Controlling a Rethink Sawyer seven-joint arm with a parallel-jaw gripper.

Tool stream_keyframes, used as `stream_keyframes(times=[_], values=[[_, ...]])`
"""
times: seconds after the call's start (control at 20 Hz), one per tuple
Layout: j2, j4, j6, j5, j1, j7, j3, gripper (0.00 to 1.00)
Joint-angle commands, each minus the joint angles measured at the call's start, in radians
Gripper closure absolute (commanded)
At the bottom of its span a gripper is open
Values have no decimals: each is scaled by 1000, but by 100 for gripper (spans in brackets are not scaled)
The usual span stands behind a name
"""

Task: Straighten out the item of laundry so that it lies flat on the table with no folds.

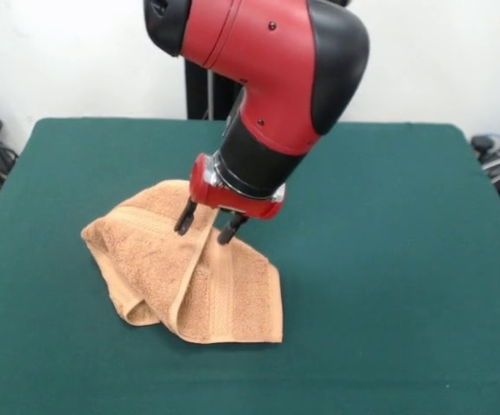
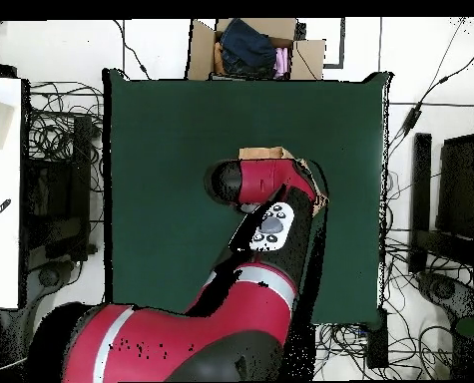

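Beyond the table (image 2: pixel 161 150), a cardboard box (image 2: pixel 206 50) holds dark clothing (image 2: pixel 245 45); the hand (image 1: pixel 208 226) is open over the crumpled towel (image 1: pixel 159 268).

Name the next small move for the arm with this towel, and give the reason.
Probably close on the fold, then lift a little and draw it outward. In the front view the tool has a finger on either side of a raised ridge of the towel, which lies crumpled and doubled over on the table. Pulling that ridge away from the bunched part should begin to open the folds.
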Motion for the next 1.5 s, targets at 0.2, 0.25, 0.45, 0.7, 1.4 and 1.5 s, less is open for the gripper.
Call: stream_keyframes(times=[0.2,0.25,0.45,0.7,1.4,1.5], values=[[-12,137,-87,-22,-17,96,109,0],[-17,148,-92,-20,-18,98,112,0],[-49,192,-94,-15,-14,103,109,0],[-77,220,-73,-10,-9,96,108,0],[-54,205,-46,-25,-2,92,96,0],[-37,187,-44,-34,5,92,88,0]])
